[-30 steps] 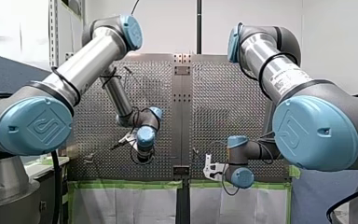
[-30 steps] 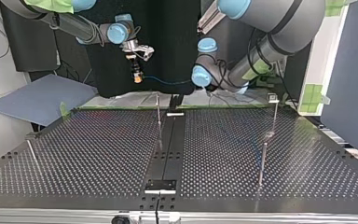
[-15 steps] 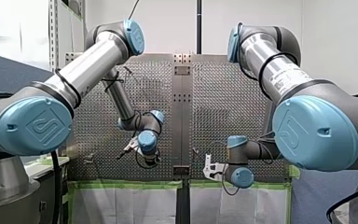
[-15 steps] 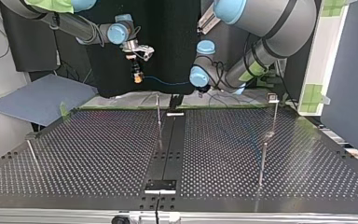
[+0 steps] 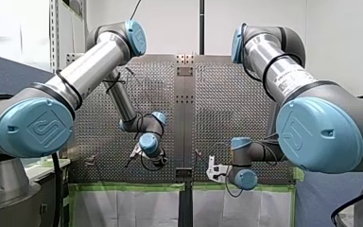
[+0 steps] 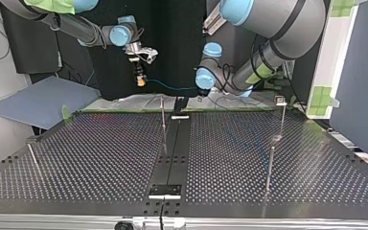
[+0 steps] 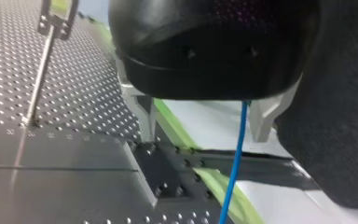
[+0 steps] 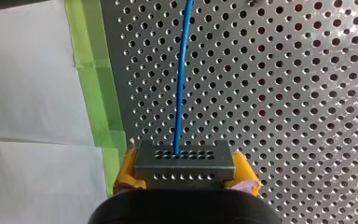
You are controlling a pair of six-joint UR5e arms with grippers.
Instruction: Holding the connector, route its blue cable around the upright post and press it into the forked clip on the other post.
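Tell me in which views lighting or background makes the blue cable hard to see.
Top view: the blue cable is a faint line against the black backdrop. Left wrist view: it stands out over pale sheeting. Right wrist view: evenly lit, plain over the perforated table. Front view: I cannot make it out.

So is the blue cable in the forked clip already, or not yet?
Out. In the top view the blue cable hangs in the air behind the table, nowhere touching the forked clip.
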